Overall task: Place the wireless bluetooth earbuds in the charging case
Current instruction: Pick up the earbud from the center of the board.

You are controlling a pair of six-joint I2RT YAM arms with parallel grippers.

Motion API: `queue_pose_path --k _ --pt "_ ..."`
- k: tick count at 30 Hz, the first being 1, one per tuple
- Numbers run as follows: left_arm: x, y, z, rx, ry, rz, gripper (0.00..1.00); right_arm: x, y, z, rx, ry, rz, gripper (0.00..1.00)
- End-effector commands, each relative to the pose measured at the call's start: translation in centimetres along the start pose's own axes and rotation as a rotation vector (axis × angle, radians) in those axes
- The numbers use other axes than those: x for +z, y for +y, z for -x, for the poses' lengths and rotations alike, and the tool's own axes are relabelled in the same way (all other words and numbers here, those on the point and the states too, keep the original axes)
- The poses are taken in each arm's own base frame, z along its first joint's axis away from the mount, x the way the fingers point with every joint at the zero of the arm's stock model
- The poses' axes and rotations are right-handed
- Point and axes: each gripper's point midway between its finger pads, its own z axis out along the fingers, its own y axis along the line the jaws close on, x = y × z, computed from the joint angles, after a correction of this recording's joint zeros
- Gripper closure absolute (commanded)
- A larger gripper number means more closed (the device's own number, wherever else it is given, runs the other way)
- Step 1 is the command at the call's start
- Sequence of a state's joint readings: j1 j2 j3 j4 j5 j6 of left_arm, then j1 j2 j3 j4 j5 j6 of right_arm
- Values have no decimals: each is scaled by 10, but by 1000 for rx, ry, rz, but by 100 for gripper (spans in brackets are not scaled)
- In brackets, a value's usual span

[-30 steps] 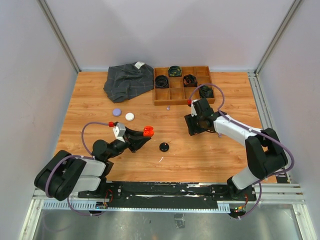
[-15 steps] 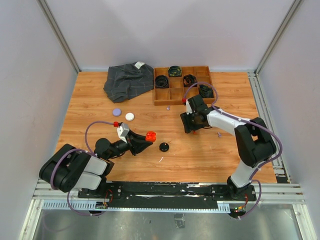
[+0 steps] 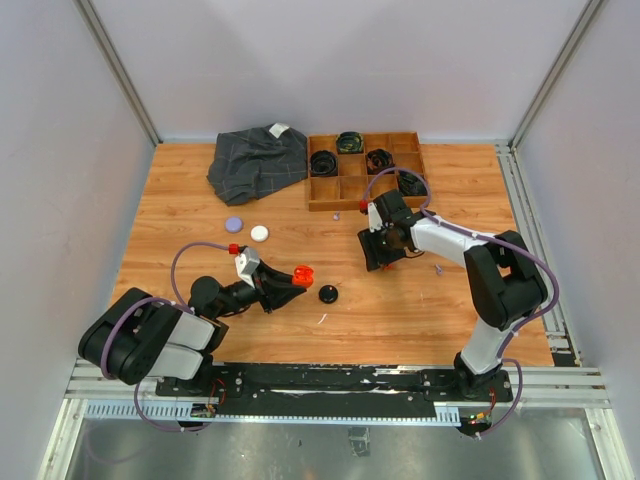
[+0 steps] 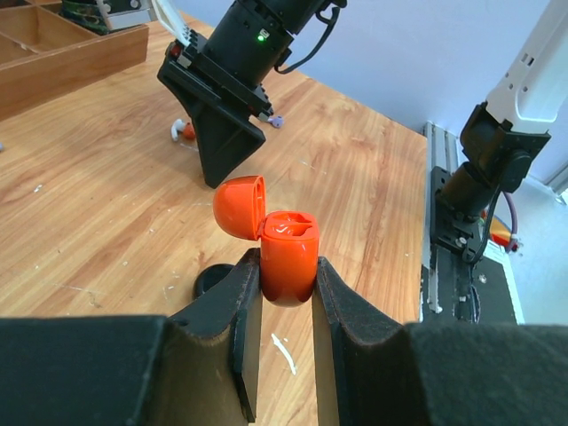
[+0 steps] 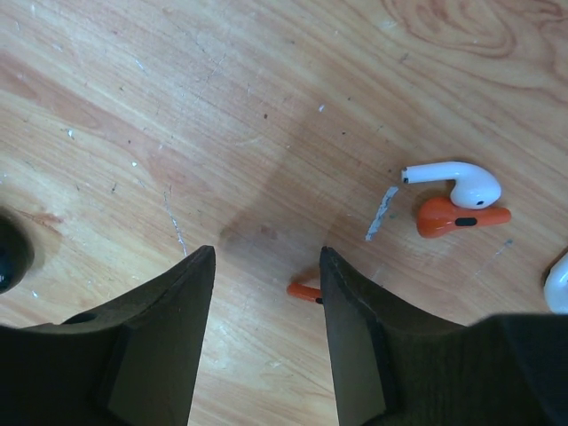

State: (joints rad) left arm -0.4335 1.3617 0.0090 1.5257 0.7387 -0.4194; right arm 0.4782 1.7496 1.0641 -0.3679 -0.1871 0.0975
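An orange charging case (image 4: 288, 257) with its lid flipped open is clamped upright in my left gripper (image 4: 286, 284), which is shut on it; from above the case (image 3: 303, 273) hangs well above the table, left of centre. My right gripper (image 5: 266, 257) points down at the wood with its jaws open and bare table between them. The stem of an orange earbud (image 5: 304, 290) pokes out from behind its right finger. Further right lie a white earbud (image 5: 453, 180) and another orange earbud (image 5: 457, 217), touching each other. In the top view the right gripper (image 3: 378, 258) stands right of centre.
A black puck (image 3: 328, 294) lies just right of the case. A white puck (image 3: 259, 233) and a purple puck (image 3: 234, 224) lie at the left. A wooden compartment tray (image 3: 365, 192) holding black coils and a grey cloth (image 3: 258, 160) are at the back.
The right gripper has shifted a little to the left and its jaws have narrowed. The left gripper carried the orange case slightly right and nearer, then held still.
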Motion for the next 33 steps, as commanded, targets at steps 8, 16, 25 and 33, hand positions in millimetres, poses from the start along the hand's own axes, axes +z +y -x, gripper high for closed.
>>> queue_pose_path --k 8,16,25,33 --pt "3 -16 34 129 -115 -88 100 -20 6 -10 -29 59 27 48" --pt "4 -16 35 120 -120 -82 100 -52 -7 8 -13 -7 -81 43" --pt "3 -16 36 131 -121 -76 100 -42 -31 0 -32 79 -142 46" --pt "2 -16 37 142 -118 -76 100 -25 -35 -10 -72 165 -112 49"
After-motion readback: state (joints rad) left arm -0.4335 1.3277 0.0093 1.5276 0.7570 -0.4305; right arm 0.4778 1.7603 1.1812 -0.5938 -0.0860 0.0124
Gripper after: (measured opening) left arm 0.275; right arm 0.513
